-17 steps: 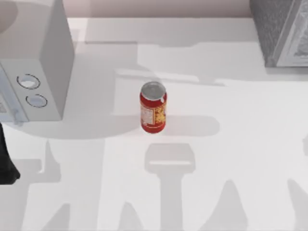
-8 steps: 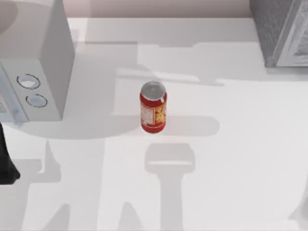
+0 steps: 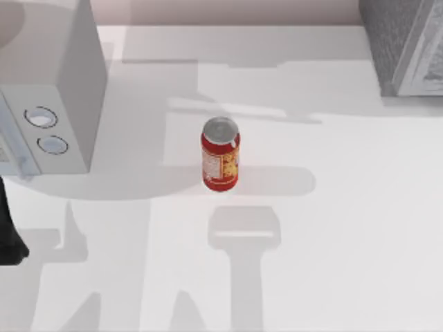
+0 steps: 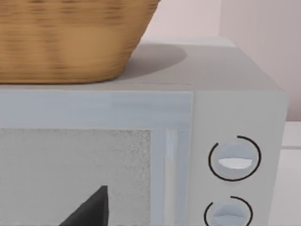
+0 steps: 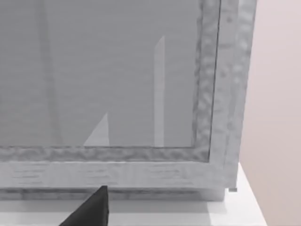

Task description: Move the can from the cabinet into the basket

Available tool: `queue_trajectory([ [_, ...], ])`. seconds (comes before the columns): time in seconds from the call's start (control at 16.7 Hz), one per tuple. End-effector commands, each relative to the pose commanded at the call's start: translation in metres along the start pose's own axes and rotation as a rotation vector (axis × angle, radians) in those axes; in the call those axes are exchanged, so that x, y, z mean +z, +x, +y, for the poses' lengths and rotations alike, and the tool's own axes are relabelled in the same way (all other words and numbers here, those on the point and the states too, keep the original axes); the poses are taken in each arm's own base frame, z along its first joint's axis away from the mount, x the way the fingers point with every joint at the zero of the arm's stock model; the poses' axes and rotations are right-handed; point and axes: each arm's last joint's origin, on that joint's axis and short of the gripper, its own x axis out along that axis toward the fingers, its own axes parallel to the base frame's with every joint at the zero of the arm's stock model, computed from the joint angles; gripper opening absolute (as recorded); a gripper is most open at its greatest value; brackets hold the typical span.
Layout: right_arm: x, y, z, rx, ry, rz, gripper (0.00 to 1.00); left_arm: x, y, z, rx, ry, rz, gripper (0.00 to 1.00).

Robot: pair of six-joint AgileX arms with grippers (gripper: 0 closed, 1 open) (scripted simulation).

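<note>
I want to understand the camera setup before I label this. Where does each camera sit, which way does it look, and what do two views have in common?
Top view: above the table, looking down on the can standing upright on it, the pale grey box with two dials at left, the cabinet at far right; a dark part of the left arm at the left edge.
Left wrist view: faces the pale grey box's front, a wicker basket on top; a dark fingertip below.
Right wrist view: faces the cabinet's front panel; a dark fingertip below.
Shared: top and left wrist views both show the two dials.
</note>
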Motion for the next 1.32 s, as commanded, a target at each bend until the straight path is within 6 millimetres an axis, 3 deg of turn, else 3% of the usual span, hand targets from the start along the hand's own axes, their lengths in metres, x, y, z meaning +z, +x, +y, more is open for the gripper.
queue_trajectory([
  [0.3,0.005,0.003,-0.005,0.001,0.0,0.0,1.0,0.0,0.0,0.0,0.0,0.0,0.0,1.0],
  [0.6,0.052,0.021,-0.043,-0.001,-0.008,-0.003,1.0,0.0,0.0,0.0,0.0,0.0,0.0,1.0],
  [0.78,0.103,0.031,-0.066,-0.002,0.006,0.006,1.0,0.0,0.0,0.0,0.0,0.0,0.0,1.0],
  [0.96,0.168,0.036,-0.074,-0.003,0.024,0.016,1.0,0.0,0.0,0.0,0.0,0.0,0.0,1.0],
  [1.14,0.236,0.031,-0.064,-0.002,0.034,0.022,1.0,0.0,0.0,0.0,0.0,0.0,0.0,1.0],
  [1.32,0.294,0.02,-0.039,-0.001,0.033,0.02,1.0,0.0,0.0,0.0,0.0,0.0,0.0,1.0],
])
